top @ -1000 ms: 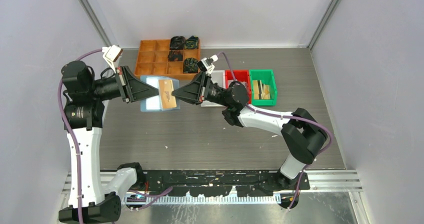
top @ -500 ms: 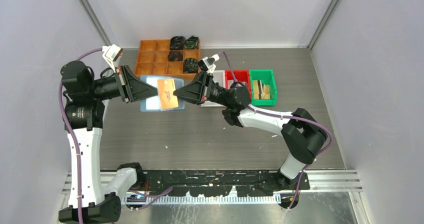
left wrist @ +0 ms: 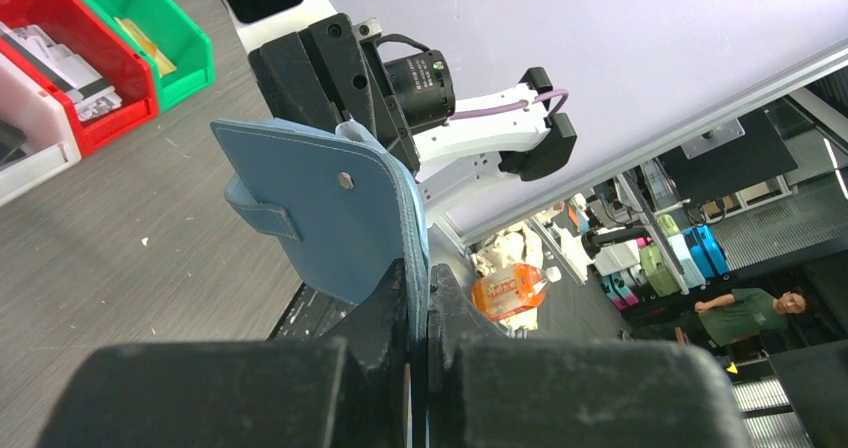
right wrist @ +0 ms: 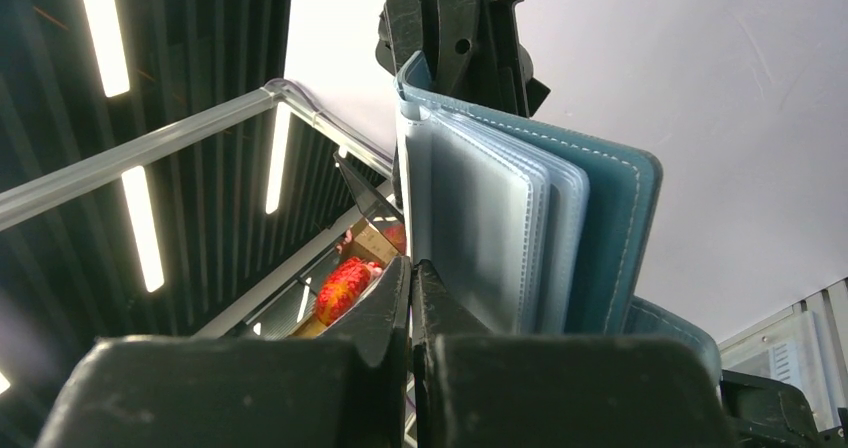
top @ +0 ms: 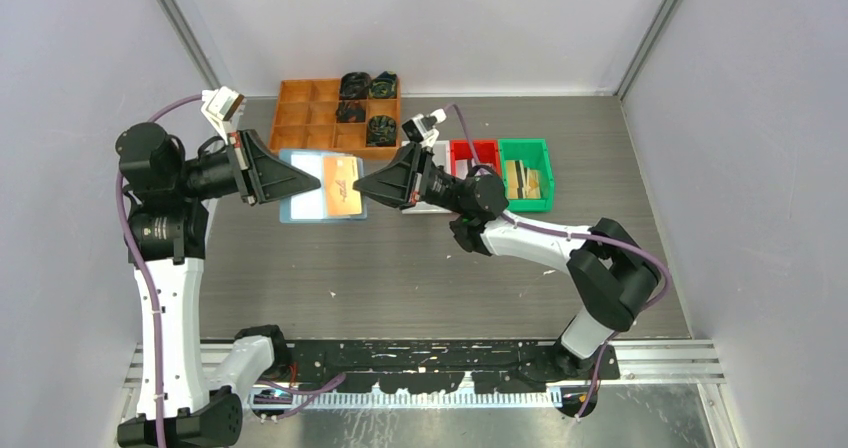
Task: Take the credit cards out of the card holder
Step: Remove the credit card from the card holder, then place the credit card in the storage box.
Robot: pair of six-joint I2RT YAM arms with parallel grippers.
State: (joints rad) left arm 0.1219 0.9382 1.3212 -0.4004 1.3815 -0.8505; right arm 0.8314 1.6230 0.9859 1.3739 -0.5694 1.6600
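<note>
The light blue card holder point(top: 300, 190) hangs above the table at the back left, with my left gripper point(top: 298, 181) shut on its left side. In the left wrist view the holder point(left wrist: 320, 203) stands up from between the closed jaws of that gripper point(left wrist: 420, 283), its tab loop on the left. An orange-faced credit card point(top: 342, 186) lies over the holder's right half, pinched at its right edge by my right gripper point(top: 362, 190). The right wrist view shows that gripper point(right wrist: 411, 273) shut, with the holder's clear sleeves point(right wrist: 490, 228) and blue cover point(right wrist: 610, 228) fanned open beside it.
An orange compartment tray point(top: 305, 108) with dark parts in its right cells stands behind the holder. White point(top: 436, 154), red point(top: 476, 154) and green point(top: 527, 173) bins sit in a row at the right, behind my right arm.
My right gripper closed on the card's edge and drew back a little to the right. About as much of the card's orange face shows as before. The left arm rose slightly with the holder.
</note>
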